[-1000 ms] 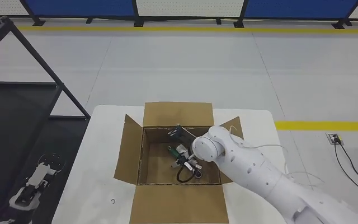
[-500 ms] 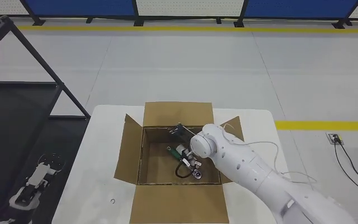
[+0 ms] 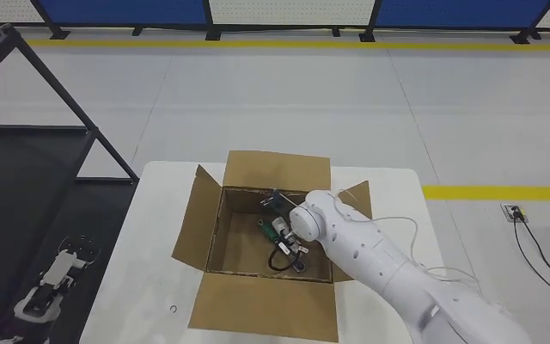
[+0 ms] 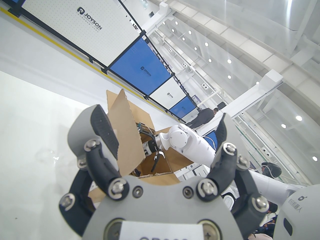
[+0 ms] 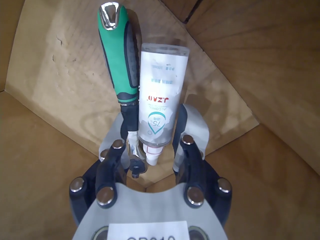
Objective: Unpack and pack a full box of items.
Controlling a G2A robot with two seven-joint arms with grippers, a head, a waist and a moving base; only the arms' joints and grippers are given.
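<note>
An open cardboard box (image 3: 215,234) stands on the white table (image 3: 142,258). My right gripper (image 5: 150,131) is down inside it, low over the floor. Its fingers are closing on a green-handled ratchet wrench (image 5: 120,58) and a clear bottle with a white label (image 5: 161,88), which lie side by side between them. From above, the green handle (image 3: 277,229) shows beside the right arm's wrist (image 3: 308,225). My left gripper (image 4: 162,116) is open and holds nothing. It points past the box's side flap (image 4: 122,131) from off to the side.
A black looped cable (image 3: 279,262) also lies in the box. All the flaps are folded outward. A black frame (image 3: 77,129) stands left of the table. A blue and white fence (image 3: 275,13) lines the back.
The right arm has shifted left inside the box. The box has slid and turned a little to the left with it, and its near flap now sits skewed.
</note>
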